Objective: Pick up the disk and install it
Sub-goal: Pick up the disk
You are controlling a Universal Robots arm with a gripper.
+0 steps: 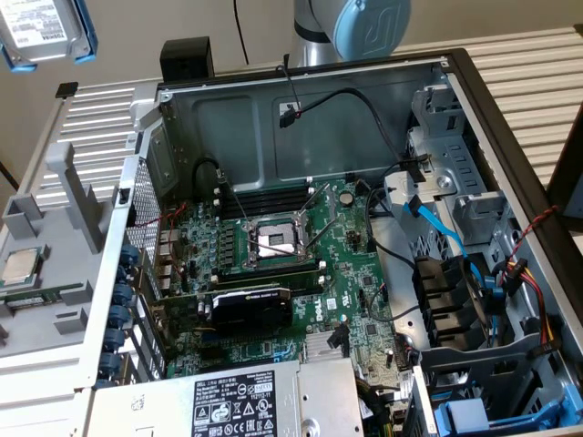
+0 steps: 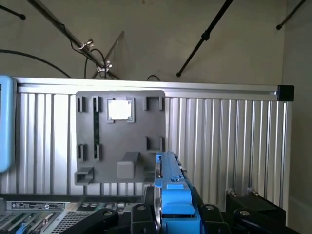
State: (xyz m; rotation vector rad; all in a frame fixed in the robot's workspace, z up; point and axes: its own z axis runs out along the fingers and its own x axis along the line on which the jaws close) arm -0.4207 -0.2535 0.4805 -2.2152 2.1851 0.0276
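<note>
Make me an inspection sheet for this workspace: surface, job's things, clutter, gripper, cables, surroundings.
Surface: ribbed metal table carrying an open computer case.
Job's things: the disk, in its blue carrier, stands on edge in the gripper.
Clutter: grey tray with a processor chip.
Gripper: gripper shut on the disk.
Cables: blue cable and black cable inside the case.
Surroundings: plain wall, dark stand legs.

A beige wall [image 2: 146,44] stands behind the ribbed aluminium tabletop [image 2: 234,146], crossed by black poles [image 2: 205,35].
</note>
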